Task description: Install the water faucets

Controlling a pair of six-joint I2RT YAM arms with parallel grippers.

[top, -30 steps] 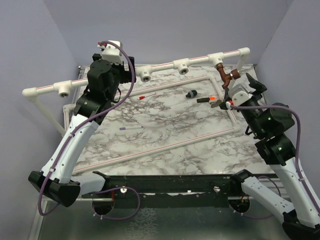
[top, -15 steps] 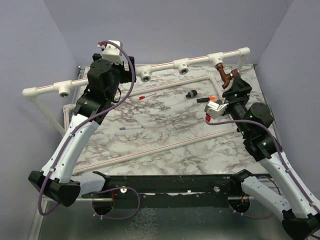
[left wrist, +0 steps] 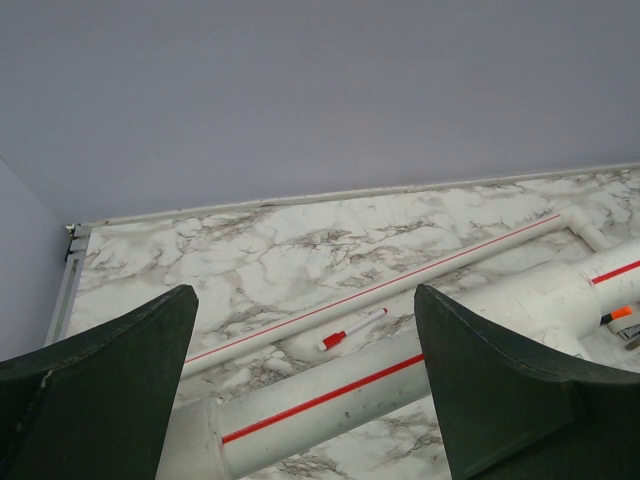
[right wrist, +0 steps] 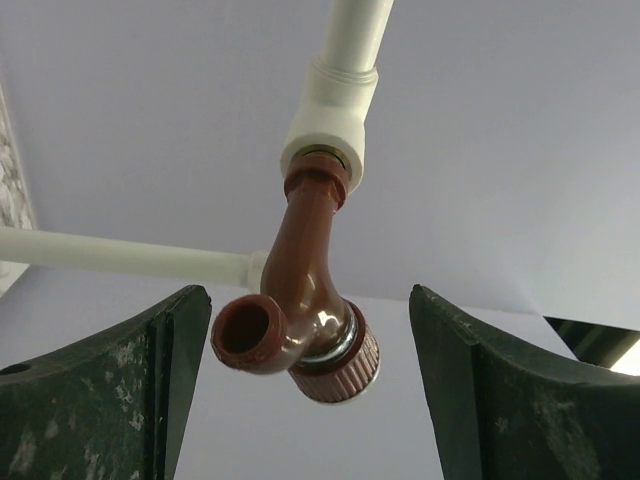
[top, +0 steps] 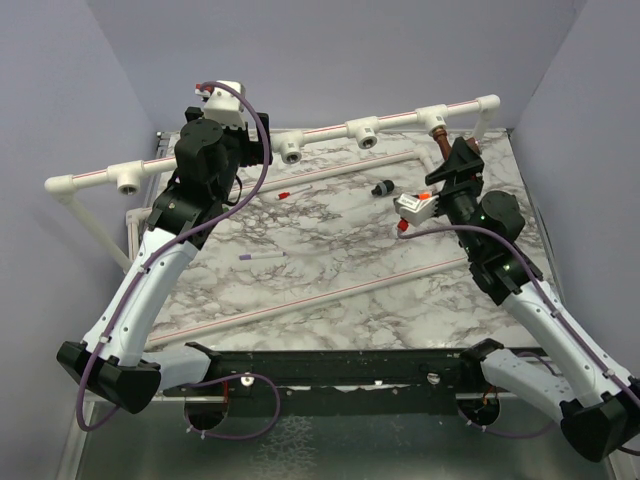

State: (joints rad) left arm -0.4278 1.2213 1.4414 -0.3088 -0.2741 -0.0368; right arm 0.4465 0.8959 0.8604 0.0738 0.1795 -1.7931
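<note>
The reddish-brown faucet (top: 446, 146) hangs from the right-hand white T-fitting (top: 434, 117) of the raised pipe rail. In the right wrist view the faucet (right wrist: 300, 320) sits screwed into that fitting (right wrist: 325, 120), with its spout mouth facing the camera. My right gripper (top: 460, 160) is open, with one jaw on each side of the faucet and neither touching it (right wrist: 307, 295). My left gripper (top: 262, 152) is open and empty at the rail's middle. The red-striped white pipe (left wrist: 380, 385) runs across beyond its jaws.
Empty T-fittings (top: 292, 150) (top: 365, 130) (top: 128, 180) sit along the rail. On the marble table lie a red-capped pen (top: 295, 190), also in the left wrist view (left wrist: 350, 330), a purple pen (top: 262, 256), a small black part (top: 382, 187) and long white pipes (top: 300, 300).
My right arm has swung in from the right. Its gripper has turned and now brackets the brown faucet. The left arm has not moved.
</note>
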